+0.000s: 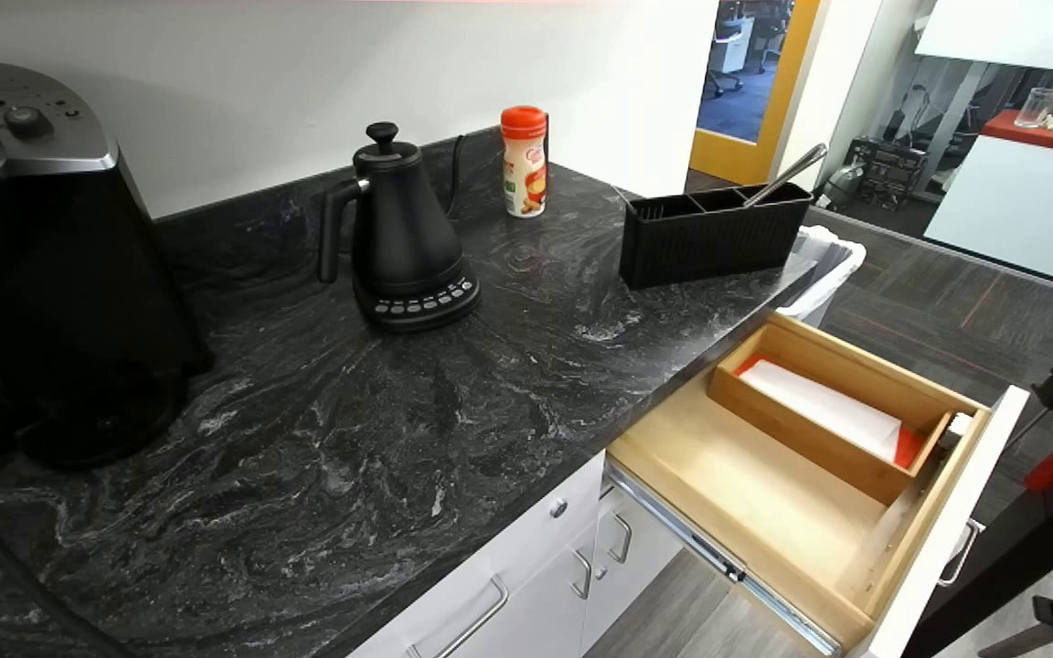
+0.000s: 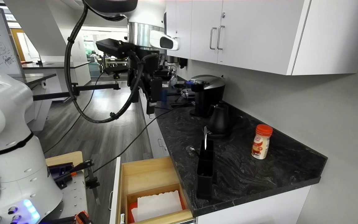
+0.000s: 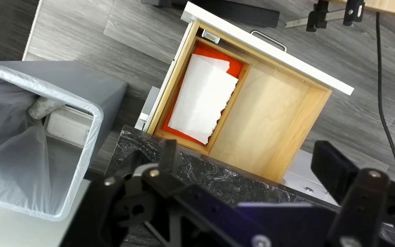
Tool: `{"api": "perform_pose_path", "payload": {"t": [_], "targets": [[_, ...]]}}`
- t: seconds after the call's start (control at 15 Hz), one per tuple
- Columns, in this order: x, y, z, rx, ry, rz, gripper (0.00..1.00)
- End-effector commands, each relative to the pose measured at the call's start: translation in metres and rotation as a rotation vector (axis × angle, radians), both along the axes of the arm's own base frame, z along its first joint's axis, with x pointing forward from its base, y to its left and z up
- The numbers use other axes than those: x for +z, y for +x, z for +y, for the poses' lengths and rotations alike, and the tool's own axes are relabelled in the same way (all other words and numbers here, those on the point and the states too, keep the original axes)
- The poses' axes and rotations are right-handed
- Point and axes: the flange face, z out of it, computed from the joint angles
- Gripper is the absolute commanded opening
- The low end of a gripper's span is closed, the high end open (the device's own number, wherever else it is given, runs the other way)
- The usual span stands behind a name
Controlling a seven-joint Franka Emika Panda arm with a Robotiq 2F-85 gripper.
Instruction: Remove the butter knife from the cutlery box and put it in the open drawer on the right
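1. The gripper hangs released, its fingers spread wide apart in the wrist view.
2. The box stands on the counter; in an exterior view it is lower than the gripper and to its right, the two apart.
3. In an exterior view a metal handle slants right out of the box. At the box's far end, also in an exterior view, a thin pale piece rises. Which piece is the butter knife, I cannot tell.
4. The drawer is pulled out near the box, below the counter's edge; in the wrist view it shows between and beyond the fingers.
5. A tray inside holds white paper.
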Motion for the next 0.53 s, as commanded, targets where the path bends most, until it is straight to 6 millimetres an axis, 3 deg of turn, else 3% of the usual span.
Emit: {"api": "perform_pose_path", "payload": {"t": [0.0,0.47], "targets": [[-0.014,0.016,-0.013,-0.068,0.021,-0.008,1.00],[-0.045,0.046,-0.035,-0.278,0.090,-0.114,1.00]]}}
